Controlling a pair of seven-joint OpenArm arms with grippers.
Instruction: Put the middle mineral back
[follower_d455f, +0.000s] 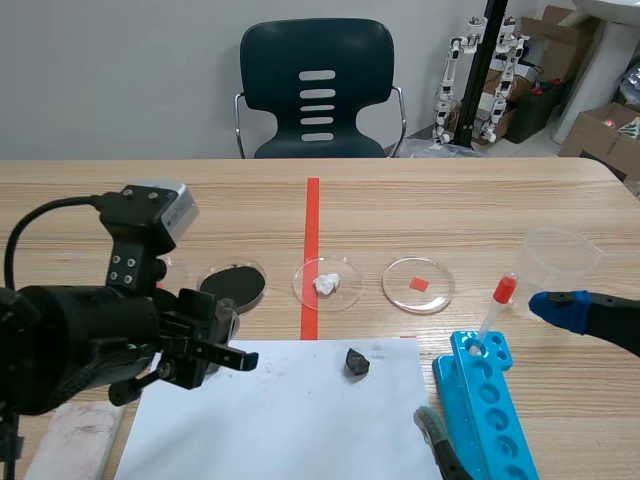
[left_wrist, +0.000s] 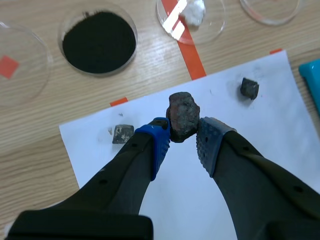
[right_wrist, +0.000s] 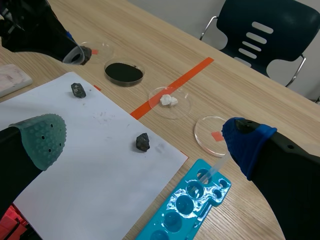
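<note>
Reddish-brown rough mineral lump (left_wrist: 183, 115): probably dense, rigid; pinch across waist.
Left gripper (left_wrist: 184, 133): pads clamped on lump.
Right gripper (right_wrist: 144, 134): spread wide, empty.

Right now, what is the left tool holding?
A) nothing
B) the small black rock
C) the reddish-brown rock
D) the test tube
C: in the left wrist view the reddish-brown rock is pinched in the left tool, with the white paper beneath it.
</note>
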